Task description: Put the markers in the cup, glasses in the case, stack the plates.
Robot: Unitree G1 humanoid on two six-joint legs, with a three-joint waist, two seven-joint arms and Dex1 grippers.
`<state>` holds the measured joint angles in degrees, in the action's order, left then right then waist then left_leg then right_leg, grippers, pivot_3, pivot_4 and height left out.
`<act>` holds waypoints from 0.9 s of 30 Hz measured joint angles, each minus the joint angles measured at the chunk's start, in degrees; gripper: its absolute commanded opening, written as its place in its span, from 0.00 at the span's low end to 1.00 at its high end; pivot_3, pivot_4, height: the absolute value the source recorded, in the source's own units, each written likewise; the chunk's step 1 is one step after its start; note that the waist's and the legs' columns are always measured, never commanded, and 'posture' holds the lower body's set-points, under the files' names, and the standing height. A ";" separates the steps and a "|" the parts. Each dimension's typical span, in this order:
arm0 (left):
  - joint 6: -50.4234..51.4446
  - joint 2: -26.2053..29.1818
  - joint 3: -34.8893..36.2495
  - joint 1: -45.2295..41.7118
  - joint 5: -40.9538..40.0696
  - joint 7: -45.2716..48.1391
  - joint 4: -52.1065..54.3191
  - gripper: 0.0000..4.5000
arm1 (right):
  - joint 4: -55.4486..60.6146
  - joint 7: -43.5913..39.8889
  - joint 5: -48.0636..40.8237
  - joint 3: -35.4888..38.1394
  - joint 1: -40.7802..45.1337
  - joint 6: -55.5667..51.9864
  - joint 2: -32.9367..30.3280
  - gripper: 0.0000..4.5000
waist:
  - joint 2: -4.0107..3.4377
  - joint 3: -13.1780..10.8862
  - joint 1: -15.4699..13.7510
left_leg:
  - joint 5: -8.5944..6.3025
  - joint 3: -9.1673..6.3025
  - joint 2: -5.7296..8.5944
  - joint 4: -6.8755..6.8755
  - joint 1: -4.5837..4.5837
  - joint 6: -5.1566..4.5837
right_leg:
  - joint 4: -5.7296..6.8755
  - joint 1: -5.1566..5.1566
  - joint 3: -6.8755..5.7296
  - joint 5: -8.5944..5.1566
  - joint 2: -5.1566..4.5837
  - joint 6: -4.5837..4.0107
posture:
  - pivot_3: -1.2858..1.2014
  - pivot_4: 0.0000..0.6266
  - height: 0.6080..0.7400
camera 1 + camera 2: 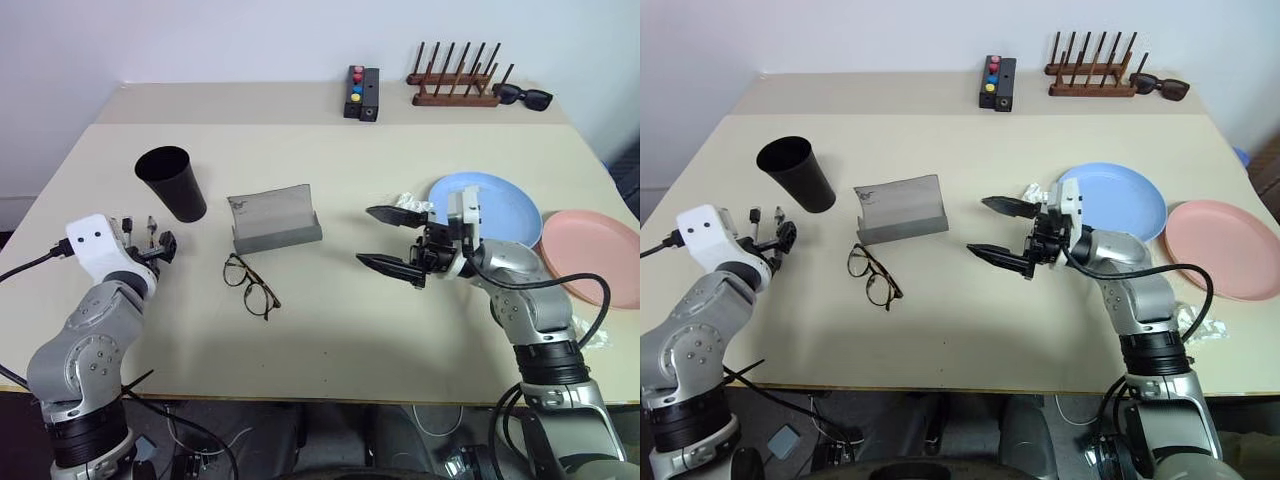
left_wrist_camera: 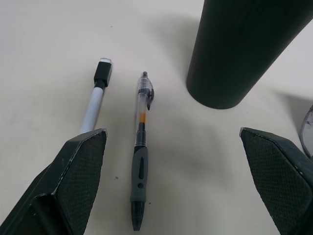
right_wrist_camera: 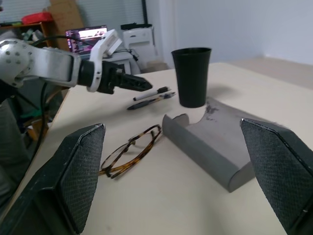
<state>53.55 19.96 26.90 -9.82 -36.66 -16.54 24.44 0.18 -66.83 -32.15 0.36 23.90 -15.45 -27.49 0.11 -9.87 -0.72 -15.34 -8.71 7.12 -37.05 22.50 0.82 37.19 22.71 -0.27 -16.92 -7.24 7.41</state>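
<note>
Markers (image 2: pixel 120 147) lie side by side on the tabletop (image 1: pixel 330 330), untouched, beside the base of the cup (image 2: pixel 239 49); in the left wrist view they sit centre-left, one white-bodied with a black cap, the other dark with a clear barrel. The left gripper (image 2: pixel 178 181) shows its two fingers far apart at the lower corners, holding nothing.

Left eye view: the cup stands upright at upper left of the tabletop, with the left gripper just below it and the markers between its fingers and the cup. The case (image 1: pixel 275 222) stands open at centre, the glasses (image 1: pixel 250 285) lying just below it, folded. The right gripper (image 1: pixel 392 240), right of centre, points toward frame left with fingers spread wide and empty. The blue plate (image 1: pixel 500 205) lies behind it, and the pink plate (image 1: pixel 600 255) sits at the right edge, just beside the blue one, not stacked. A button box (image 1: pixel 361 93), a wooden rack (image 1: pixel 455 80) and sunglasses (image 1: pixel 525 96) line the far edge.

Right wrist view: glasses at lower centre, case to their right, cup behind.
</note>
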 measured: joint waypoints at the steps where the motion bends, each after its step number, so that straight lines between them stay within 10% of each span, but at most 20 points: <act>1: 0.02 -0.16 0.41 -0.06 0.07 -0.20 -0.31 0.99 | -0.24 -0.02 0.06 -0.01 0.03 0.10 0.02 1.00 | 0.00 0.00 0.01 | 0.00 0.00 0.00 0.00 0.00 0.00 | 0.00 0.00 0.00 0.00 0.00 0.00 | 0.52 0.24 1.00; 27: 1.13 -4.97 3.70 -12.79 6.21 -4.86 -14.79 0.99 | -0.39 1.45 1.63 -0.03 0.84 1.28 0.45 1.00 | 0.07 0.01 0.02 | 0.00 0.11 -0.01 -0.03 0.00 0.01 | 0.05 0.06 0.03 0.03 0.02 0.04 | 0.52 0.24 1.00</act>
<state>54.68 14.98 30.60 -22.61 -30.45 -21.40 9.65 -0.21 -65.37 -30.52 0.32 24.74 -14.17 -27.04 0.18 -9.86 -0.70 -15.33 -8.60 7.11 -37.08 22.51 0.83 37.24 22.76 -0.24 -16.89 -7.22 7.45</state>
